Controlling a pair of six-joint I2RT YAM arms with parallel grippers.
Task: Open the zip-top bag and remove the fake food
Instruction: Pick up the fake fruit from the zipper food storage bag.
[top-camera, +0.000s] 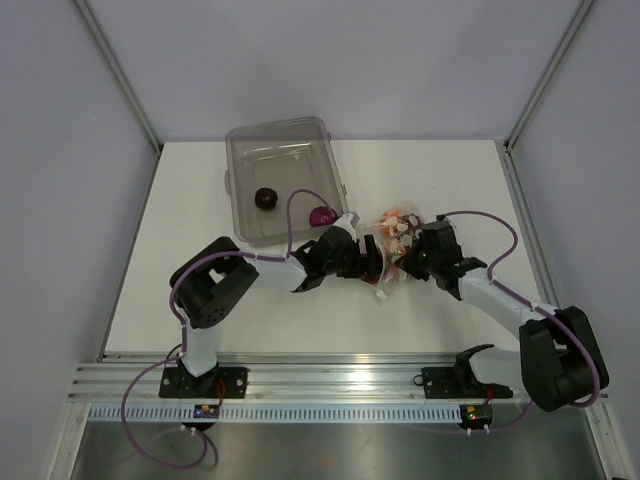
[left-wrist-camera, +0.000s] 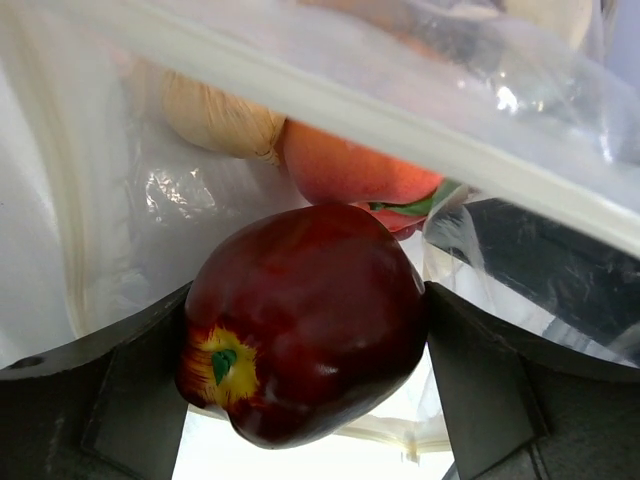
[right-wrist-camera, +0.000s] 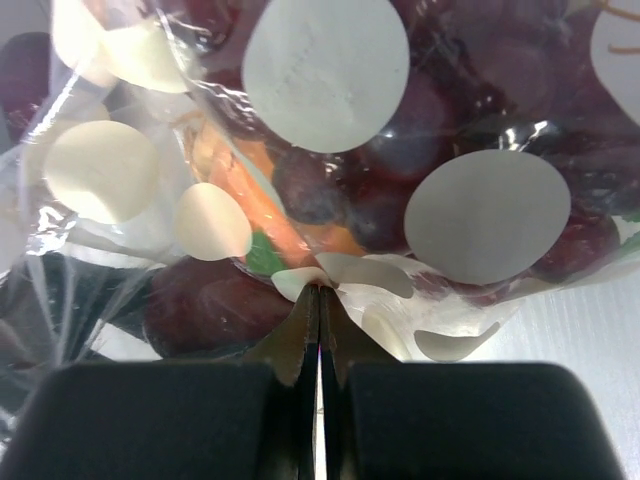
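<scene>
Bag (top-camera: 392, 230) sits on the table (top-camera: 200, 200) between the claws, right claw (right-wrist-camera: 318, 300) pinched shut on its plastic, left claw (top-camera: 355, 258) inside the mouth clamped across the apple (left-wrist-camera: 305, 330), so I'd guess it slides out toward the left arm.

No legible text, brand, number or sign in any view.

Bag (top-camera: 398, 232): the printed white dots (right-wrist-camera: 325, 65) are blank discs with no lettering.

Fake food (left-wrist-camera: 300, 335): surfaces show colour only, no readable marking.

Bin (top-camera: 240, 150), at the back of the table, left of centre: clear walls, nothing readable.

Near edge, by the arm bases: a left tag (top-camera: 207, 409) and a right tag (top-camera: 474, 413), small and coloured, both too small to read.
</scene>
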